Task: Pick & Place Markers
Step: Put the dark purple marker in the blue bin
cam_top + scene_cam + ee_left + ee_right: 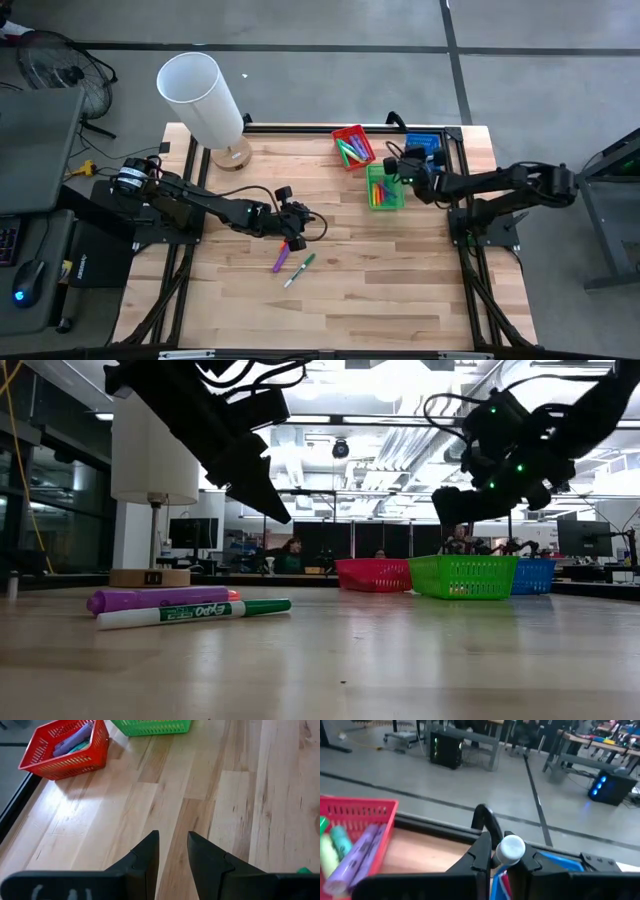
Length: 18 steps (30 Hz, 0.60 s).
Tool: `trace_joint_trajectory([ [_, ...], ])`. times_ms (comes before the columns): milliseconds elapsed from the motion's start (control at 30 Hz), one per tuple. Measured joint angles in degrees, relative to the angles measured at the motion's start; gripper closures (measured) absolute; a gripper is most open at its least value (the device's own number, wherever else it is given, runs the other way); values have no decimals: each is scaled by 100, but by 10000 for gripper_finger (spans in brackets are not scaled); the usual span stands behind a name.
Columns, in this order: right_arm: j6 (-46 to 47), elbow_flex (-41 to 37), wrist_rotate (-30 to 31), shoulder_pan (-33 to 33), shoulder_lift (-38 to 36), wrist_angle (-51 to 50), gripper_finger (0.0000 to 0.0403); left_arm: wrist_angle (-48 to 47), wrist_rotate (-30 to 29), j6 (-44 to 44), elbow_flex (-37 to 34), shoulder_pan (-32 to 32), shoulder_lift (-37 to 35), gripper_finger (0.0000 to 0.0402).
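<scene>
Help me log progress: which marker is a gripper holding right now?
The white-capped marker clamped in the right gripper; the purple marker and green marker lie free on the table.

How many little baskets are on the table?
3: red plastic basket, green plastic basket and blue plastic basket, the blue one partly hidden by the right arm.

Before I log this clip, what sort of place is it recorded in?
Probably a shared robotics lab or workshop: an open room with ceiling lights, rows of desks with monitors, a computer tower on the concrete floor, and people seated behind the wooden table.
</scene>
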Motion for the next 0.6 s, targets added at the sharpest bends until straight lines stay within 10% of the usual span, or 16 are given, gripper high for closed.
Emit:
trace_joint_trajectory([
  [600, -573, -124, -166, -741, 0, 455, 376, 0, 13, -44, 0, 0, 2, 305],
])
